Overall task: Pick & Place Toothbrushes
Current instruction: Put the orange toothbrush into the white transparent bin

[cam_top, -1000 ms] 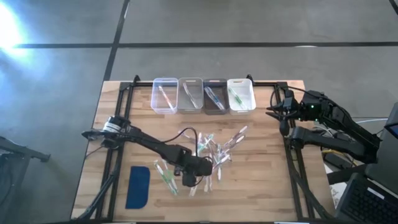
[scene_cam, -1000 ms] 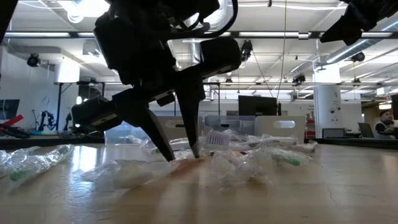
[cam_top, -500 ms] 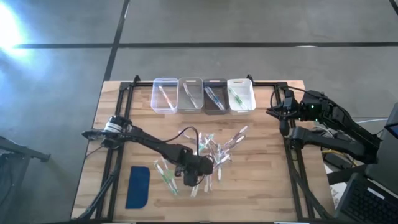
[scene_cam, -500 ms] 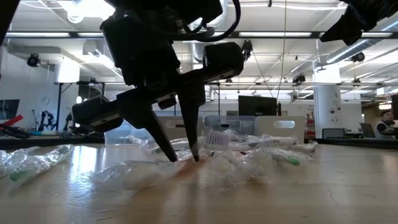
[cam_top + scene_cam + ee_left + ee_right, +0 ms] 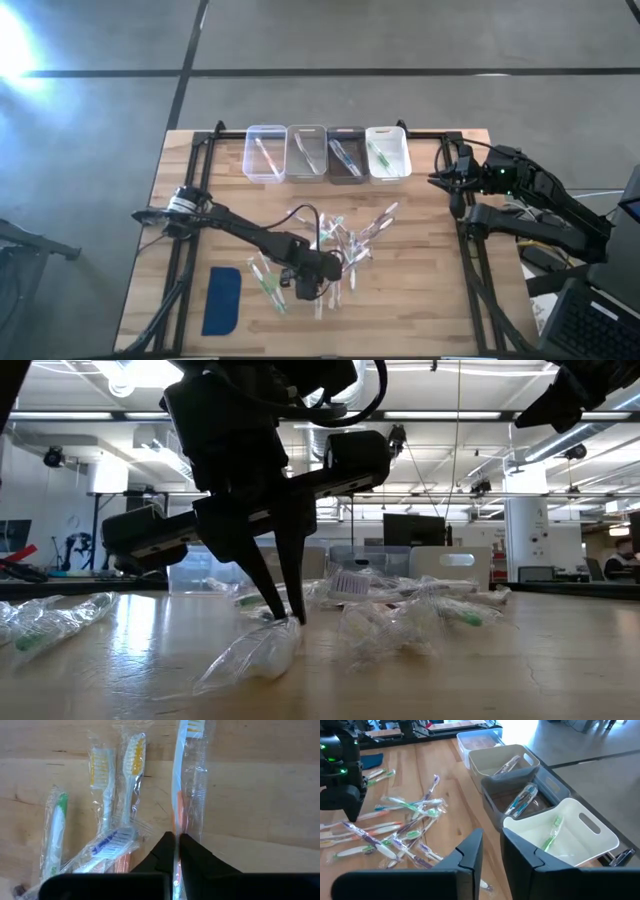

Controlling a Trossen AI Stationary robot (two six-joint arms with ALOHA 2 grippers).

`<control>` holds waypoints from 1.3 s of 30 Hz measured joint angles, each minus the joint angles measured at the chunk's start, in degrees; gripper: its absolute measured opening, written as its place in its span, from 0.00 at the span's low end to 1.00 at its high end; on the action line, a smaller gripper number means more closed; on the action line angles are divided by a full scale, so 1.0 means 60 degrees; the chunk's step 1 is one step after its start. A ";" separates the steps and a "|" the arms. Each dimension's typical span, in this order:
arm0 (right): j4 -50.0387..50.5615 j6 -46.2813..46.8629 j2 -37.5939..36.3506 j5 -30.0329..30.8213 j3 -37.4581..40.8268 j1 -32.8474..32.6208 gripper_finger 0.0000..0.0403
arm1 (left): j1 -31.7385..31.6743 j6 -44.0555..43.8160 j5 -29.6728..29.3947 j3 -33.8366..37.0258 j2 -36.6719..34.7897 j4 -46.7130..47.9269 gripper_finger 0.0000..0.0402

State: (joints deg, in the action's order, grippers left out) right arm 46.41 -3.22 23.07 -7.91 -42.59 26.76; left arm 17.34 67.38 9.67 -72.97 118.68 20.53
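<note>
Wrapped toothbrushes lie in a loose pile [image 5: 350, 240] mid-table, with a few more [image 5: 268, 283] to its left. My left gripper [image 5: 308, 287] stands at the pile's near-left edge, pointing down, shut on one wrapped toothbrush [image 5: 186, 780] with an orange-and-pale-blue handle. The low view shows its clear wrapper [image 5: 250, 655] below the fingertips [image 5: 287, 618]. My right gripper [image 5: 491, 847] waits open and empty at the table's far right [image 5: 452, 180], beside the bins. Each of the bins holds a toothbrush. My left gripper pinches the wrapped toothbrush between its two fingers at the handle [image 5: 176, 827], well back from the bristle head [image 5: 192, 726]. The fingers come from above, pointing down, with one on each side of the handle. The wrapper's near end [image 5: 225, 670] lies on the table.
Four small bins stand in a row at the far edge: clear [image 5: 265, 153], translucent [image 5: 307, 153], dark grey [image 5: 346, 153] and white [image 5: 388, 153]. A flat dark-blue pad [image 5: 222, 300] lies near the near-left corner. Black frame rails run along both table sides.
My left gripper has shut its fingers on the orange-handled toothbrush and turned a little about its upright axis. The wrapped toothbrush has swung round with it, and one end now points toward the near edge.
</note>
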 joint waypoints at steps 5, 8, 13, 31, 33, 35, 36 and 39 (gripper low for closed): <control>-0.0002 -0.0002 0.0000 0.0000 0.0000 -0.0002 0.21 | 0.0004 -0.0008 0.0003 0.0004 -0.0434 0.0022 0.06; 0.0000 0.0000 0.0000 -0.0001 0.0000 -0.0004 0.23 | 0.0004 -0.0011 -0.0021 0.0010 -0.0631 0.0019 0.05; -0.0004 0.0000 0.0000 -0.0001 0.0000 -0.0003 0.26 | 0.0007 -0.0037 -0.0101 0.0049 -0.0935 0.0123 0.05; -0.0003 0.0000 0.0000 -0.0002 -0.0003 -0.0004 0.37 | -0.0259 -0.1492 -0.0296 0.0040 -0.3571 -0.0247 0.05; 0.0000 0.0000 0.0000 -0.0001 0.0000 -0.0002 0.38 | -0.0389 -0.1817 -0.0295 0.0040 -0.3783 -0.0571 0.05; -0.0003 0.0000 -0.0003 0.0002 0.0000 0.0000 0.40 | -0.0530 -0.2231 -0.0295 -0.0008 -0.4018 -0.0876 0.05; 0.0000 0.0000 -0.0002 -0.0002 -0.0002 -0.0004 0.40 | -0.0605 -0.2456 -0.0295 -0.0053 -0.4103 -0.1037 0.05; 0.0000 0.0000 0.0000 -0.0001 0.0000 -0.0003 0.42 | -0.0838 -0.3016 -0.0293 -0.0198 -0.4272 -0.1364 0.05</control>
State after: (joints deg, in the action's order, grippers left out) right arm 46.41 -3.22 23.07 -7.92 -42.59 26.74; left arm 12.31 49.28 7.91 -74.16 93.05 12.35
